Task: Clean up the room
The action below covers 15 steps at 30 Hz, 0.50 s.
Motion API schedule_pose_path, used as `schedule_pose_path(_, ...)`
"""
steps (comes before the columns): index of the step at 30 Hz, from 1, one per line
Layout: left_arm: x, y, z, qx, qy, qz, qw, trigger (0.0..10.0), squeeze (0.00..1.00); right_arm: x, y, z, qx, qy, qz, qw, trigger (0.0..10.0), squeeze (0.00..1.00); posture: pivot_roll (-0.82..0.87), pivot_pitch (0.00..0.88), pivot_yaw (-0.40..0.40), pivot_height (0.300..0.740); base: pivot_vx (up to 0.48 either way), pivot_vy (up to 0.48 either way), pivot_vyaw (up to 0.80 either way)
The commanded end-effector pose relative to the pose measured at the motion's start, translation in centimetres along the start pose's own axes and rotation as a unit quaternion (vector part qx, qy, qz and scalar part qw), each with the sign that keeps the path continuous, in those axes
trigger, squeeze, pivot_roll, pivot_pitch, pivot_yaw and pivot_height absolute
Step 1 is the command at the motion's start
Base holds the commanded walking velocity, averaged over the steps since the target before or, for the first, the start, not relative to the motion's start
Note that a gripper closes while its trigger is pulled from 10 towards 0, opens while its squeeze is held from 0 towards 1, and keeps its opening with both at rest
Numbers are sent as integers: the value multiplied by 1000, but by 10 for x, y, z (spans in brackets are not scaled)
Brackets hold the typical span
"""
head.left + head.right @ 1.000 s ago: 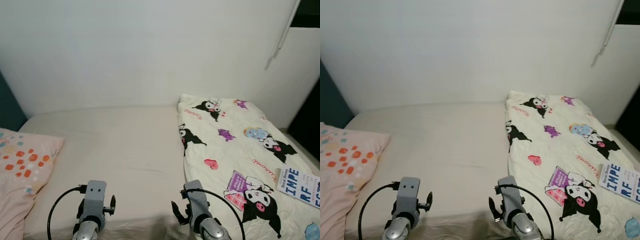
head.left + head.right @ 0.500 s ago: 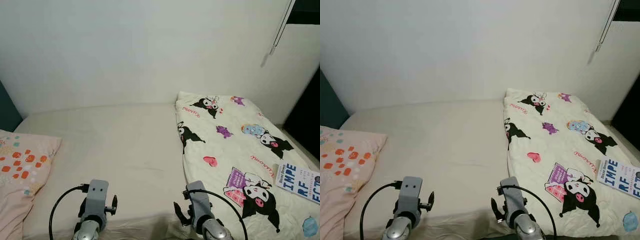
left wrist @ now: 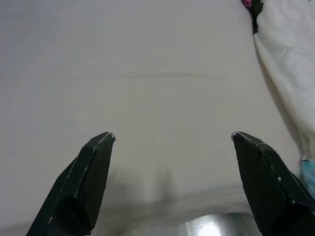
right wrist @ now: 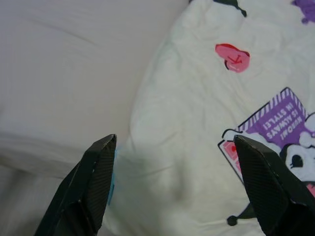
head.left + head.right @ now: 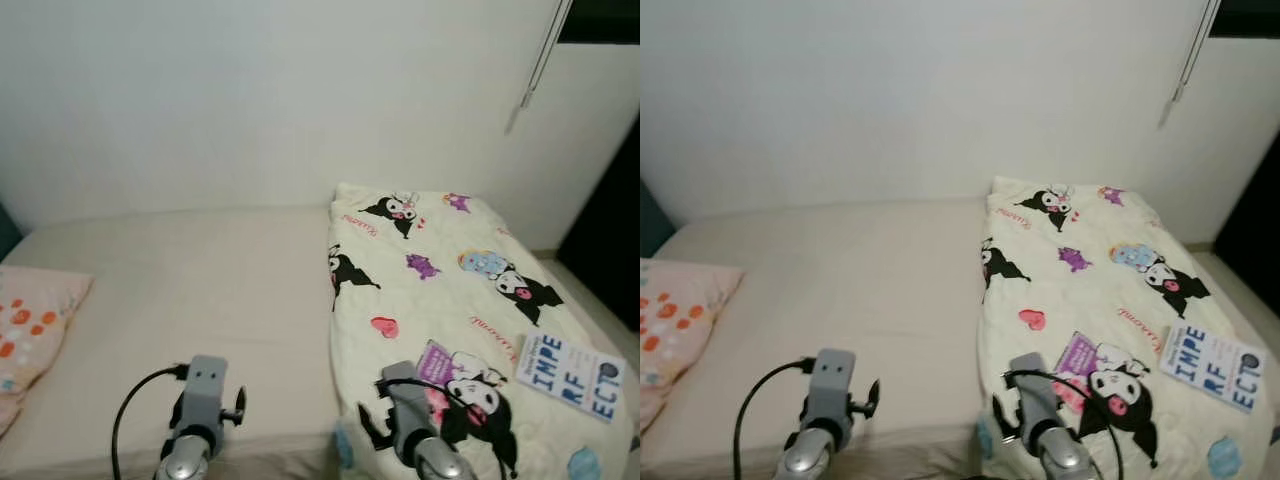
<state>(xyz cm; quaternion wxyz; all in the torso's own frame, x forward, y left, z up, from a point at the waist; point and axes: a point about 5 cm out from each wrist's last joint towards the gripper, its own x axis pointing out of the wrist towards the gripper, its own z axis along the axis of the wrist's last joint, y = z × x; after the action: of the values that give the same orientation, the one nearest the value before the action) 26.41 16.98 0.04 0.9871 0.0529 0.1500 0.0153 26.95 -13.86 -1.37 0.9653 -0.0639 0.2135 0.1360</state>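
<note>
We see a plain white wall (image 5: 250,90) rising behind the bed, bare across its width. At its right end a thin white cord or rod (image 5: 538,55) hangs down at a slant below a dark opening (image 5: 600,20), and a dark piece of furniture shows lower on that side.

Home bedroom: bed (image 5: 200,290) w/ cartoon quilt (image 5: 440,300), pillow (image 5: 30,325), white wall (image 5: 250,90).

White wall (image 5: 260,90) spans the upper frame, evenly lit; bed (image 5: 190,270) with beige sheet fills the centre and lower left; dark furniture (image 5: 610,230) at right edge; thin cord (image 5: 535,55) hangs at upper right; pale floor (image 5: 600,310) at right.
</note>
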Motion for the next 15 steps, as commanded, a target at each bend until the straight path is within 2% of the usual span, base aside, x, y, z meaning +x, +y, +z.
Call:
schedule_pose_path(1,-1,1,-5,-1,14,1,1000,10000,0,-2,3,-5,5,6,4,1000,10000,0,-13,39,-37,740,0,-480,0)
schedule_pose_path(15,0,2,-4,2,18,-2,1000,10000,0,-2,2,-6,10,8,1,1000,10000,0,-12,43,-31,740,0,-480,0)
